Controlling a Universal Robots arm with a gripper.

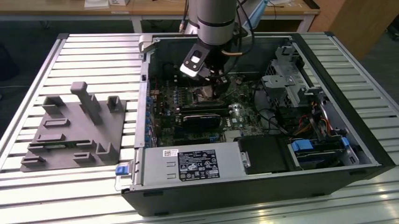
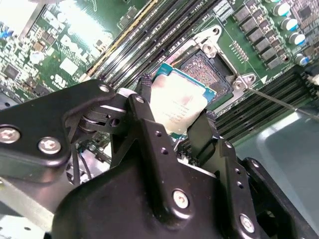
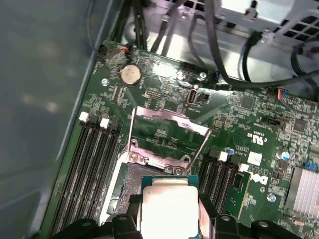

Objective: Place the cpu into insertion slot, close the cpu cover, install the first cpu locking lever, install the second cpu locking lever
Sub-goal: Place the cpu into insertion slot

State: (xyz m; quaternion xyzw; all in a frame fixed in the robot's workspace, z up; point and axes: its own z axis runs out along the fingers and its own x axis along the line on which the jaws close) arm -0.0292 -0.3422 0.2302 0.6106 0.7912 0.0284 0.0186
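Observation:
My gripper (image 2: 175, 113) is shut on the cpu (image 2: 180, 98), a small square chip with a dull metallic top, its two black fingers (image 2: 143, 99) pressing opposite edges. The chip hangs slightly tilted over the insertion slot (image 2: 207, 69), covering part of the dark pin field; whether it touches is unclear. In the first wrist view the cpu (image 3: 169, 209) sits between the fingers of the gripper (image 3: 168, 215), with the slot (image 3: 130, 180) beside it. The cpu cover (image 3: 169, 117), a silvery frame, stands flipped open beyond the slot, thin wire levers (image 3: 202, 147) raised along its sides. In the exterior view the gripper (image 1: 209, 78) reaches into the case above the slot (image 1: 203, 94).
Memory slots (image 3: 92, 164) flank the socket. A black card (image 1: 203, 116) lies just in front of it, a power supply (image 1: 187, 165) nearer still. A drive cage (image 1: 287, 79) and cables fill the exterior view's right. A grey fixture (image 1: 74, 126) stands outside the case.

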